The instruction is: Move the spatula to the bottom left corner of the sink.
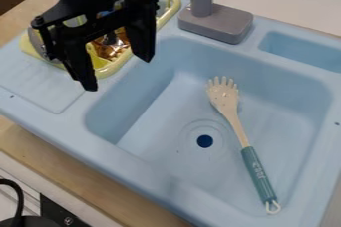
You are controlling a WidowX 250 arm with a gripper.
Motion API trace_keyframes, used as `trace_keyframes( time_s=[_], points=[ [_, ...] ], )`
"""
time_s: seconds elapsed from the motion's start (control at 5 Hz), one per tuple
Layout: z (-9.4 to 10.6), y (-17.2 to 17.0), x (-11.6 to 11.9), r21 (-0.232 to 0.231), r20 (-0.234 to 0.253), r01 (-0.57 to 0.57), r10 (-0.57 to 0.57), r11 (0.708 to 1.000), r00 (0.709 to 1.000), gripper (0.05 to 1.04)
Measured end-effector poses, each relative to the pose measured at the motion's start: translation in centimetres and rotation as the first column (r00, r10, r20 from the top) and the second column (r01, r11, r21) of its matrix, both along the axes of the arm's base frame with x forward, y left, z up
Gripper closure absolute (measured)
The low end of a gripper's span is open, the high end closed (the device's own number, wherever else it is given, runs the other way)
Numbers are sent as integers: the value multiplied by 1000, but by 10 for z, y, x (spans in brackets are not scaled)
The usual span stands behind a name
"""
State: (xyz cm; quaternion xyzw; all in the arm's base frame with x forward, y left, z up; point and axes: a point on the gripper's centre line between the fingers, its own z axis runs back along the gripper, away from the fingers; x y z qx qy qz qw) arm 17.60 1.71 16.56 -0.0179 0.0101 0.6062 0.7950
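My gripper (120,75) hangs at the upper left, above the left rim of the light blue sink (150,169). Its two fingers are spread apart with nothing held between them. On the basin floor lies a spatula-like tool with a beige, tined head (224,94) and a teal handle (258,175). The head points toward the faucet side, and the handle runs down to the lower right, ending in a white loop near the basin wall. The gripper is up and to the left of the tool, not touching it.
Behind the gripper, a yellow dish rack (110,69) holds several items, partly hidden by it. A grey faucet (216,22) stands on the sink's back edge. The drain hole (205,141) is left of the tool. A small recess (303,52) lies at the upper right.
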Motion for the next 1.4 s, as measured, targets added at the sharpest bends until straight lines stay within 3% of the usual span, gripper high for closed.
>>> trace_keyframes(
  time_s=[0.2, 0.4, 0.8, 1.2, 1.4],
  points=[
    [-3, -1, -2, -2, -12, 6, -6, 1000, 1000, 84],
    [-10, -17, 1, 13, -57, 158, -157, 987, 986, 84],
    [-13, -46, 15, 62, 44, 290, -293, 955, 955, 84],
    [-32, -81, 21, 21, 191, 337, -334, 941, 923, 84],
    [-40, -94, 27, -17, 217, 360, -348, 933, 912, 84]
  ],
)
